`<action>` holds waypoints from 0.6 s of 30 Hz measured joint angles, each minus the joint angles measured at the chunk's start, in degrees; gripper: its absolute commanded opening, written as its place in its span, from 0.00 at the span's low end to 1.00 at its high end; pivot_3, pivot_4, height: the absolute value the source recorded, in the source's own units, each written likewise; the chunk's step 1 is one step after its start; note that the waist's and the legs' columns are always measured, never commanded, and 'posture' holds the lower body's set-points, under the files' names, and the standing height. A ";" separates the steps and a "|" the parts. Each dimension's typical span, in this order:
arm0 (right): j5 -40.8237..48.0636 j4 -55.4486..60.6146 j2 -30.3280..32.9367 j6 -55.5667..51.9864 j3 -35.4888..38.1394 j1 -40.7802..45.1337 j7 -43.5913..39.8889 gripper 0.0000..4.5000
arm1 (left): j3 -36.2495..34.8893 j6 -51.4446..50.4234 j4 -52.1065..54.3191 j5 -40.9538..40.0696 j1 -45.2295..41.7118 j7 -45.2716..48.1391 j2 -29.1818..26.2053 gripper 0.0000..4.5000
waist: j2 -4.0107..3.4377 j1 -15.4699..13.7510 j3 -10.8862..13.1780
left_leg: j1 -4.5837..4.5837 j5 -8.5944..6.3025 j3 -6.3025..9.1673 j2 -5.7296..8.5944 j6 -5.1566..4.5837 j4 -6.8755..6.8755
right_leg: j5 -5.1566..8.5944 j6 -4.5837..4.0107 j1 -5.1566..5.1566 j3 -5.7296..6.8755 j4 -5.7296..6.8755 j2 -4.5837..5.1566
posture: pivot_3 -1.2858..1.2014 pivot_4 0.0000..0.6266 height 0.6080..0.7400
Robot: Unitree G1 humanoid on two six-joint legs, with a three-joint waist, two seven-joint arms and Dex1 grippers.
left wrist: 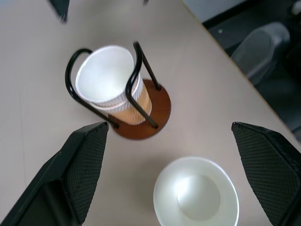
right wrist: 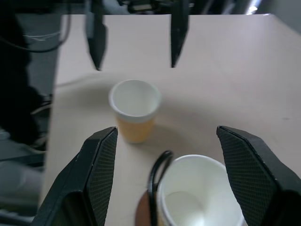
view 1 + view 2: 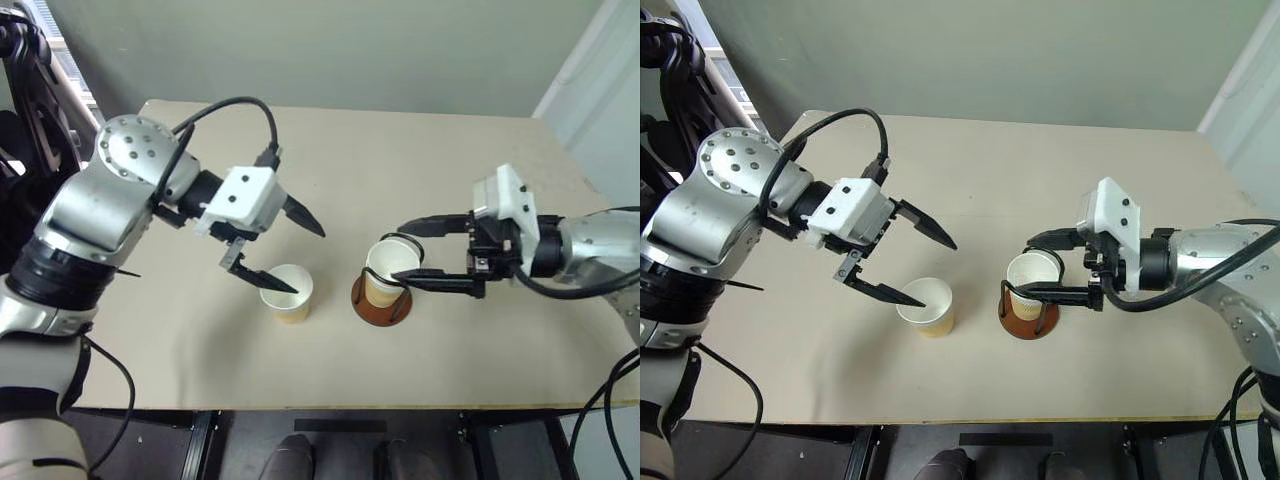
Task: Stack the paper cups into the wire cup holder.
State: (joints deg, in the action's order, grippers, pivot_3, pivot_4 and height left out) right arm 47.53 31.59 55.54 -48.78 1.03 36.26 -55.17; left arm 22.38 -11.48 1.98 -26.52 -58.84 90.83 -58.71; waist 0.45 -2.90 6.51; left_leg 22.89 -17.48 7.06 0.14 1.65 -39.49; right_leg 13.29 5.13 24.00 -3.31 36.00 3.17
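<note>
Reaching for the last loose paper cup [image 3: 289,292], the left gripper [image 3: 296,252] hangs over it with fingers spread wide, one fingertip at the cup's rim, the other well above and beyond; nothing held. Loose cup stands upright on the tabletop [image 3: 420,170], mouth up, empty, just beside the wire cup holder [image 3: 383,300] on the robot's left side of it. Holder sits on its reddish-brown disc base, black wire loops rising around the stacked cups [image 3: 388,268] already nested inside; the left wrist view shows two rims one inside the other, so two cups look seated. Right gripper [image 3: 410,252] is at the holder, fingers spread, one on each side of the stack's rim; from the head views it looks close to the wire, but contact cannot be told, and it pinches nothing.

Step in hand, as judged: picking up the third cup, two of three done. Next move calls for lowering the left gripper so the fingers straddle the cup wall, closing lightly so the paper does not crush, lifting clear, then carrying it over the holder and dropping it straight down inside the loops. Right gripper likely needs to back off or steady the holder so the arms don't collide.
</note>
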 measured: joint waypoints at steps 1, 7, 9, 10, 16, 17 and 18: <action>-0.03 -0.12 1.32 -0.13 -0.14 0.57 -1.65 0.75 | -0.14 -0.19 0.76 0.59 0.69 0.00 -0.63 1.00 | 0.00 0.00 0.00 | 0.00 0.00 0.01 0.00 0.00 0.01 | 0.01 -0.02 0.00 0.01 -0.01 0.00 | 0.52 0.24 1.00; -1.80 -0.15 5.10 -0.83 -2.53 2.57 -6.25 0.75 | -0.32 -0.47 3.11 1.94 2.03 0.00 -2.18 1.00 | 0.00 0.02 0.00 | -0.01 0.00 0.02 0.00 0.01 0.04 | 0.02 -0.04 -0.02 0.01 0.03 0.02 | 0.52 0.24 1.00; -2.29 -0.27 5.56 -0.99 -2.67 3.35 -6.68 0.75 | -0.32 -0.46 4.01 1.98 2.78 0.00 -2.83 1.00 | 0.00 0.08 0.00 | -0.03 0.00 0.02 -0.01 0.00 0.08 | 0.02 -0.04 -0.02 0.00 0.03 0.02 | 0.52 0.24 1.00; -2.55 -0.30 5.57 -1.05 -2.80 3.72 -6.79 0.75 | -0.31 -0.26 4.67 2.02 3.21 0.00 -3.28 1.00 | 0.00 0.11 0.00 | -0.03 0.00 0.02 -0.01 0.00 0.08 | 0.02 -0.04 -0.02 0.00 0.03 0.02 | 0.52 0.24 1.00; -3.54 -0.44 5.55 -1.14 -4.15 4.00 -6.87 0.75 | -0.28 2.30 5.88 5.06 5.50 0.00 -4.27 1.00 | 0.00 0.11 0.00 | -0.04 0.00 0.03 0.00 0.00 0.11 | 0.02 -0.04 -0.02 0.00 0.03 0.03 | 0.52 0.24 1.00; -3.70 -0.43 5.55 -1.12 -4.21 4.00 -6.88 0.75 | -0.25 2.71 5.87 5.74 5.72 0.00 -4.27 1.00 | 0.00 0.12 0.00 | -0.04 0.00 0.03 0.00 0.00 0.11 | 0.02 -0.04 -0.02 0.00 0.03 0.03 | 0.52 0.24 1.00; -3.94 -0.43 5.55 -1.08 -4.26 3.99 -6.88 0.75 | -0.23 3.29 5.87 6.38 5.96 0.00 -4.27 1.00 | 0.00 0.12 0.00 | -0.04 0.00 0.03 0.00 0.00 0.11 | 0.02 -0.04 -0.02 0.00 0.03 0.03 | 0.52 0.24 1.00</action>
State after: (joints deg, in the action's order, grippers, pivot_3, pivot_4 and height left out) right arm 43.58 31.16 61.09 -49.86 -3.23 40.26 -62.05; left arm 22.15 -8.19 7.85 -20.14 -52.88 90.83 -62.98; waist 0.45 -2.79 6.51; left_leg 22.85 -17.48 7.09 0.14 1.65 -39.37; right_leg 13.31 5.09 23.98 -3.31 36.04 3.20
